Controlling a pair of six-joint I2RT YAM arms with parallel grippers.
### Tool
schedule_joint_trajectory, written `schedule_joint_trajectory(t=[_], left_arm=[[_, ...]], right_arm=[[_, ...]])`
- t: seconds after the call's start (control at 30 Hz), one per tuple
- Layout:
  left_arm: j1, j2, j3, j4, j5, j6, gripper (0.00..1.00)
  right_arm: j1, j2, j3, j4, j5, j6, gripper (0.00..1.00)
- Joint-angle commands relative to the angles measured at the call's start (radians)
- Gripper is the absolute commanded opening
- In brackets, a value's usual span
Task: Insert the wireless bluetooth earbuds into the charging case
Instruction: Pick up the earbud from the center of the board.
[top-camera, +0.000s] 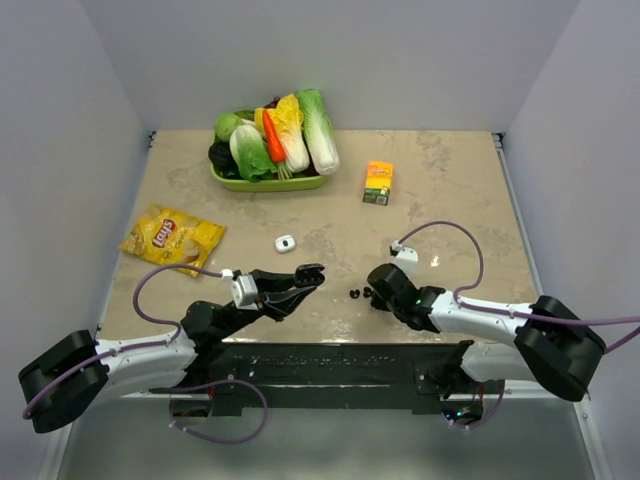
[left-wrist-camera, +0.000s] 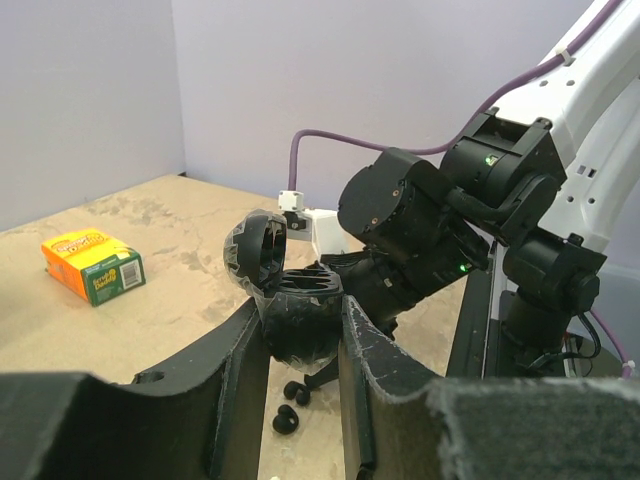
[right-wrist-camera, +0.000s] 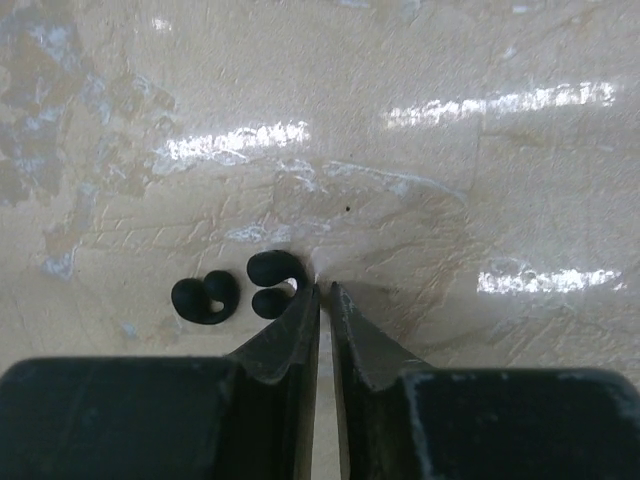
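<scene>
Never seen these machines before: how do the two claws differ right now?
The left gripper is raised and clamped on the open black charging case; the right gripper holds nothing. Its fingers are nearly together, tips down at the table beside two black earbuds. Both have black fingers.

Black earbuds: two; charging case: one; chip bag: one

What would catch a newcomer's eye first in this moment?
The left gripper holds an open black charging case above the table's near edge. Just beside it, two tiny black earbuds lie on the beige table, with the right gripper at them. A green tray of vegetables sits at the back.
</scene>
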Motion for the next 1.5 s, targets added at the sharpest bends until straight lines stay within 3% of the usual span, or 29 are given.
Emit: schedule_joint_trajectory(t=[0.0, 0.23, 0.37, 0.57, 1.47], left_arm=[[-0.007, -0.004, -0.016, 0.327, -0.015, -0.002, 0.00], [-0.007, -0.015, -0.023, 0.322, -0.021, 0.001, 0.00], [-0.007, -0.009, -0.020, 0.327, -0.018, -0.002, 0.00], [-0.007, -0.010, -0.017, 0.319, -0.014, -0.010, 0.00], [-0.007, 0.004, -0.014, 0.314, -0.006, -0.021, 0.00]], right_arm=[[-0.029, 0.004, 0.036, -0.014, 0.044, -0.023, 0.20], [-0.029, -0.127, 0.049, -0.036, -0.015, -0.087, 0.38], [-0.029, -0.138, 0.050, 0.012, -0.029, -0.130, 0.44], [-0.030, -0.033, 0.098, -0.003, -0.031, -0.176, 0.41], [-0.038, 0.104, 0.094, 0.061, -0.092, -0.196, 0.34]])
